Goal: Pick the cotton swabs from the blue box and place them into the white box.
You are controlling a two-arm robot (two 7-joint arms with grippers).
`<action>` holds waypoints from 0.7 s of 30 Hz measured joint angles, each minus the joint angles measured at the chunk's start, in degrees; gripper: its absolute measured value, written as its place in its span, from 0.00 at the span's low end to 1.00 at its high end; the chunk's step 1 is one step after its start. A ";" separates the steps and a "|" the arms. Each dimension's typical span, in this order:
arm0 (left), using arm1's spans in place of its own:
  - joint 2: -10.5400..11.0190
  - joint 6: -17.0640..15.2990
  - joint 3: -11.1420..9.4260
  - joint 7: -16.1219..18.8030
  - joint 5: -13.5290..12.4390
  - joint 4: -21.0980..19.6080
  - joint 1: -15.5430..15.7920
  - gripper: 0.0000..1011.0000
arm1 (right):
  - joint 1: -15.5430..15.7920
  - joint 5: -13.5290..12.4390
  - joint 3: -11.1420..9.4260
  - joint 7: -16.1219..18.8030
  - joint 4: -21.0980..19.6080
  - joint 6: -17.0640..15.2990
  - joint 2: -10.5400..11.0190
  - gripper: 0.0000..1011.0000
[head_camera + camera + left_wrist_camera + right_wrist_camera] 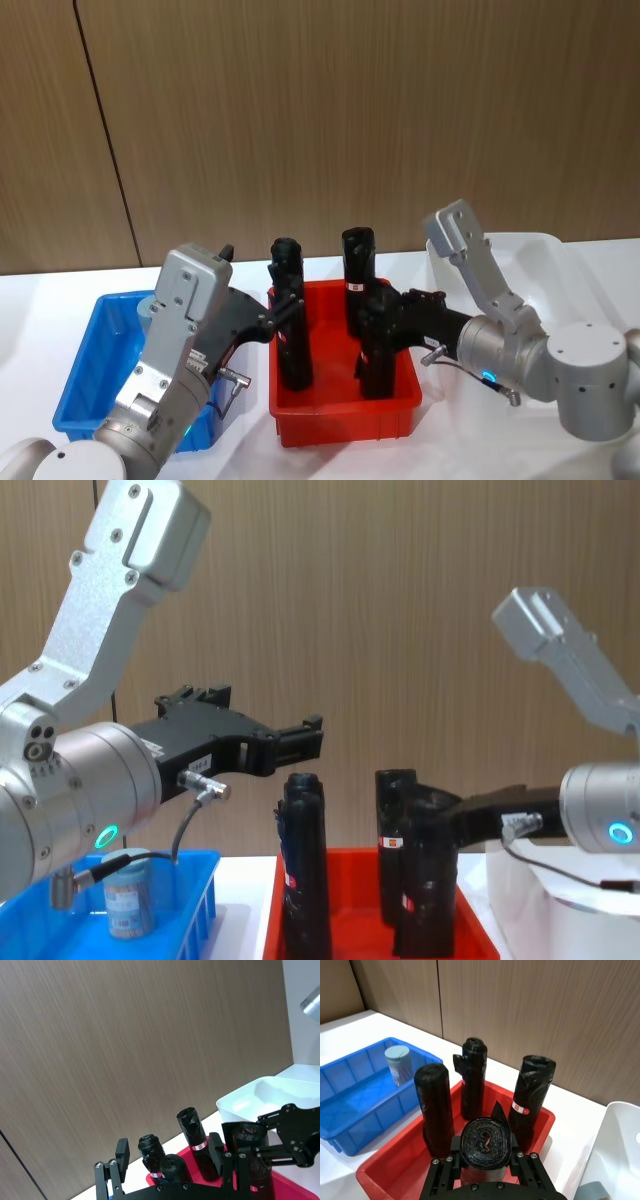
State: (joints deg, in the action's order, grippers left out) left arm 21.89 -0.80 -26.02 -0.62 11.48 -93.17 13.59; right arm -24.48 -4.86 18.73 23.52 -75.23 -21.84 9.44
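The blue box sits on the robot's left, below and behind the left gripper. One tub of cotton swabs stands upright in it, pale-blue lid up, against the far wall — free to be taken from above. The left gripper hangs raised over the near-left edge of the red crate, its fingers spread with nothing between them; it is well above the tub and past it, so by my reading it is not yet lined up for the pick.

Just under and ahead of that gripper stand black rolls of bin bags upright in the red crate, which lies between the two boxes. They are not the task's things.

The right gripper reaches into the red crate from the right and is pinching one black roll of bin bags near its top, the roll held upright between the fingers. That looks like the wrong grip for this task — the swabs are across the crate from it.

The white box sits behind the right gripper, on the robot's far right, open-topped to receive the tubs; something grey shows at its bottom edge in the right wrist view, too little to name.
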 joint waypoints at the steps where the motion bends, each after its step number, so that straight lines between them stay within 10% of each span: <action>1: 0.00 0.00 0.00 0.00 0.00 0.00 0.00 0.99 | 0.05 -0.17 -0.04 0.00 -0.24 0.00 0.05 0.50; 21: 0.00 0.00 0.00 0.00 0.00 0.00 0.00 0.99 | -0.18 -2.69 -2.32 -0.45 -7.06 -0.34 1.85 0.50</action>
State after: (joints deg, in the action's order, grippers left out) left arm 21.89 -0.80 -26.03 -0.62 11.48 -93.17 13.59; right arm -24.66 -7.55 16.41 23.07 -82.29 -22.18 11.29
